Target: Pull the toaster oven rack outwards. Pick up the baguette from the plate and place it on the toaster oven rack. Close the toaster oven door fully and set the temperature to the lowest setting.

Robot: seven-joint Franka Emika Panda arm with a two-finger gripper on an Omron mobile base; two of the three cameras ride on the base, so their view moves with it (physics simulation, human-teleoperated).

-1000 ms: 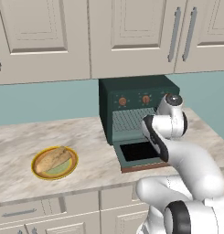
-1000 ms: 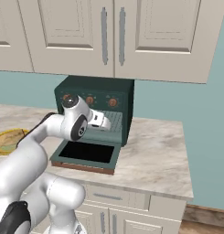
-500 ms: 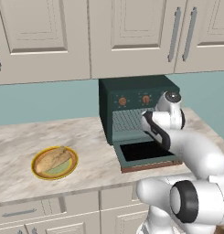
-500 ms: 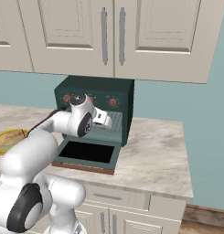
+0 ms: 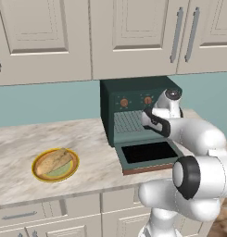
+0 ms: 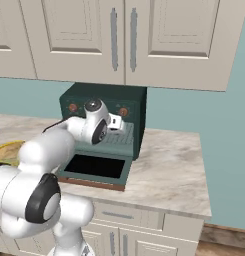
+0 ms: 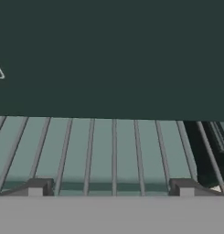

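The dark green toaster oven (image 5: 133, 95) (image 6: 136, 100) stands on the counter with its door (image 5: 147, 155) (image 6: 96, 167) folded down flat. Inside the cavity lies the wire rack (image 5: 128, 121) (image 6: 121, 140) (image 7: 113, 146). My gripper (image 5: 145, 116) (image 6: 118, 126) (image 7: 111, 188) is at the mouth of the cavity, open, with its fingertips (image 7: 39, 187) spread wide just over the rack's front bars and nothing between them. The baguette (image 5: 53, 160) lies on the yellow-rimmed plate (image 5: 71, 172) to the left of the oven.
Orange-brown knobs (image 5: 124, 102) (image 6: 123, 112) sit on the oven's upper front. Cream wall cabinets (image 5: 110, 32) hang above the oven. The marble counter (image 5: 13, 148) (image 6: 169, 170) runs to both sides, ending in a front edge above drawers.
The hand has moved forward and slightly left toward the oven cavity, closer to the rack. The jaws have stayed wide apart. Plate, baguette and door have not moved.
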